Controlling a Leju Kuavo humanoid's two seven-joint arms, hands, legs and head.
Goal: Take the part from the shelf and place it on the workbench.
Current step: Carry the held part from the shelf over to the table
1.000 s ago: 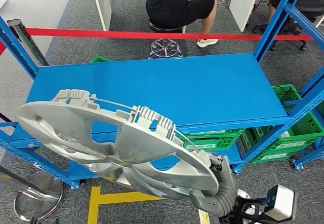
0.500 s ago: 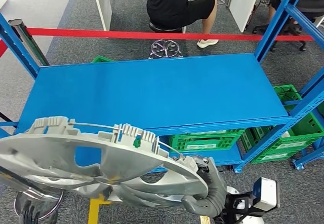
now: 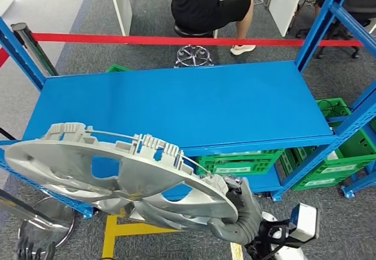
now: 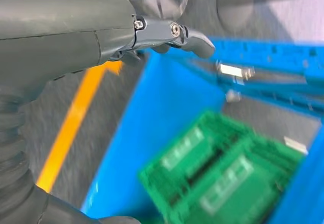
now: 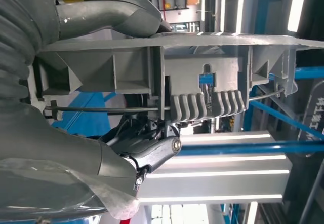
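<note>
Right hand (image 3: 237,216) gripping silver part (image 3: 120,175), seemingly clear of shelf (image 3: 186,104)

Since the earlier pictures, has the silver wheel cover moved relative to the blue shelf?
Yes. The wheel cover has come down and toward the robot's left, off the blue shelf; the right hand grips its rim.

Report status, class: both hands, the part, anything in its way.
Right hand grips the silver wheel cover by its rim. Left hand holds nothing, fingers apart. Cover off the blue shelf, held tilted in front of it. No workbench seen.
</note>
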